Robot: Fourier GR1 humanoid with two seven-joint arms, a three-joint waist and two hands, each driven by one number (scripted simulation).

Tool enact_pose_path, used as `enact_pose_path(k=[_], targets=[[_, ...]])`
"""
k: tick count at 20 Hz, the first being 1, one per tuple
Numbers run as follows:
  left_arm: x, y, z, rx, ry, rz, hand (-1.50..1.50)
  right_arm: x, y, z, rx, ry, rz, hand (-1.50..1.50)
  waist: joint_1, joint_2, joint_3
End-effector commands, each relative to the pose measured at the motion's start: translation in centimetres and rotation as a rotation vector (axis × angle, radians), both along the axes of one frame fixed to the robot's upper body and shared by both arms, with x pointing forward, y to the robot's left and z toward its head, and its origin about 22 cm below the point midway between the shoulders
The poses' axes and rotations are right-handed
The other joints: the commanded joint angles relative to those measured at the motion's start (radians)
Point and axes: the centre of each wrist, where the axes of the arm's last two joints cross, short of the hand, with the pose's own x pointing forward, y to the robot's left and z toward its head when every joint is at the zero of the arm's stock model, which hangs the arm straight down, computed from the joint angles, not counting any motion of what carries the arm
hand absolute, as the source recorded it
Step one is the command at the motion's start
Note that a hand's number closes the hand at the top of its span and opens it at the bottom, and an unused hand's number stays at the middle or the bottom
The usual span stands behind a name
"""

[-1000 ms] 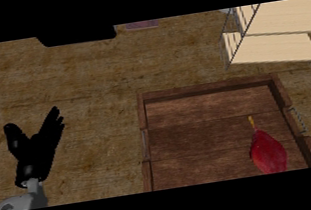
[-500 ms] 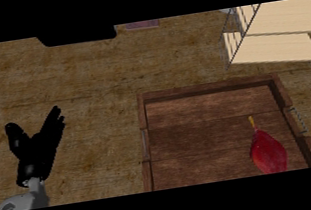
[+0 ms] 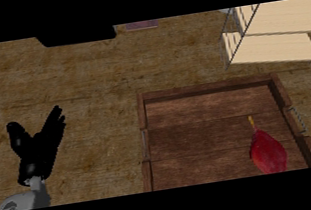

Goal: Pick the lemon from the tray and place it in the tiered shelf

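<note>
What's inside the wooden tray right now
A single red, pointed item with a thin yellowish stem lies in the tray's near right part; no lemon-like fruit shows. The tray's near edge is cut off.

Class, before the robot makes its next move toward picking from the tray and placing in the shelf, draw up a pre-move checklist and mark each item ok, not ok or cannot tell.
1. Lemon present in the tray: not ok; the only item there is a red pointed object with a thin yellowish stem, lying at the tray's right side.
2. Object unobstructed from above: ok.
3. Tiered shelf in view, beyond the tray at upper right: ok.
4. Shelf boards free of items: ok for the parts visible.
5. Left hand open, resting left of the tray: ok.
6. Right hand position: cannot tell; not in view.
</note>
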Motion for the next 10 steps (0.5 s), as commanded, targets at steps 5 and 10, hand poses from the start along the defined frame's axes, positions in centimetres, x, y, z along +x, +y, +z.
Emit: enact_pose_path(k=[5,10], targets=[[0.3,0.4,0.3,-0.016,0.036,0.015,0.0,0.6,-1.2,-2.3,0.307,-0.086,-0.085,-1.5,-0.007,0.004,-0.006],[0.3,0.3,-0.4,-0.011,0.042,0.008,0.0,0.3,-0.5,2.4,0.507,-0.137,-0.045,-1.5,-0.004,0.005,-0.007]])
